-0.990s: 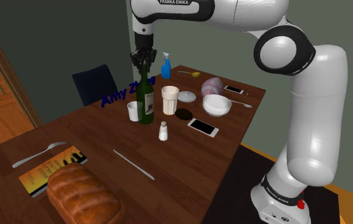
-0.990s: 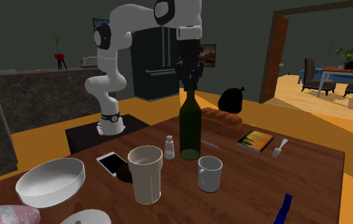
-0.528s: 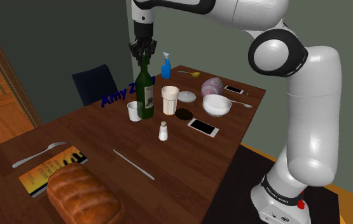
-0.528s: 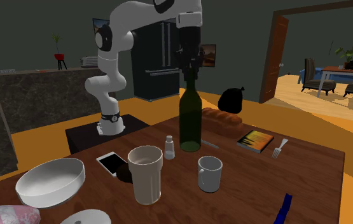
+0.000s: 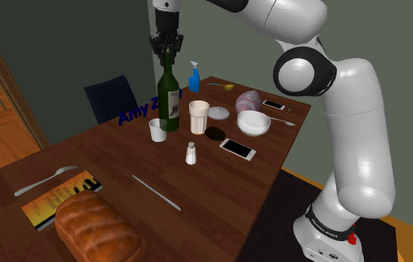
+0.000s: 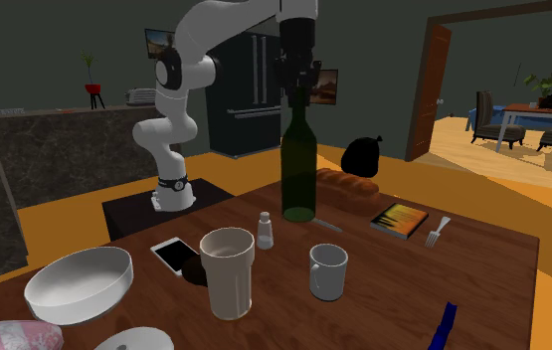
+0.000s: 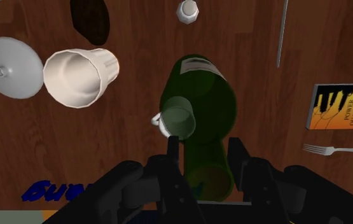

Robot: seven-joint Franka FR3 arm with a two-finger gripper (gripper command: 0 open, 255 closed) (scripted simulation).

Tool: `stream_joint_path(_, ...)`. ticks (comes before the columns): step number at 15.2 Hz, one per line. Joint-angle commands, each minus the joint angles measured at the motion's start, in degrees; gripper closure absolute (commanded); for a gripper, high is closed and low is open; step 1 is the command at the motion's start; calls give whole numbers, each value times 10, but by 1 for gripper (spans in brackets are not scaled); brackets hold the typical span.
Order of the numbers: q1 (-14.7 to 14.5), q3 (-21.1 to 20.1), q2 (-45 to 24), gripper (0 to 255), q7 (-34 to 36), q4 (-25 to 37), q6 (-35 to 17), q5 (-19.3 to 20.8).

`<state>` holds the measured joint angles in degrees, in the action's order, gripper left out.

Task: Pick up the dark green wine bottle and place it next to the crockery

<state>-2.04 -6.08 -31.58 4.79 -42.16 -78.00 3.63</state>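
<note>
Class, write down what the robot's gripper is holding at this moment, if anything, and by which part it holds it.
The gripper holds the dark green wine bottle by the top of its neck, one finger on either side, with the bottle upright.

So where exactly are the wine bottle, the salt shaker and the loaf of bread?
wine bottle (image 5: 169, 98): shoulder view, on its dark green body beside the label.
salt shaker (image 5: 191, 155): shoulder view, on its white body.
loaf of bread (image 5: 97, 227): shoulder view, on its brown top crust.
</note>
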Motion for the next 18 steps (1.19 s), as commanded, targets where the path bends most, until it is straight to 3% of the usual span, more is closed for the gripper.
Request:
stream_joint_path(1, -3, 1, -18, 255, 0, 41, 23, 2)
stream_joint_path(3, 24, 1, 56, 255, -19, -82, -26, -8)
stream_joint_path(7, 66, 11, 142, 255, -63, -213, -71, -23)
stream_joint_path(12, 110, 32, 213, 255, -123, -313, -100, -37)
stream_joint_path(18, 156, 64, 269, 255, -199, -386, -117, -49)
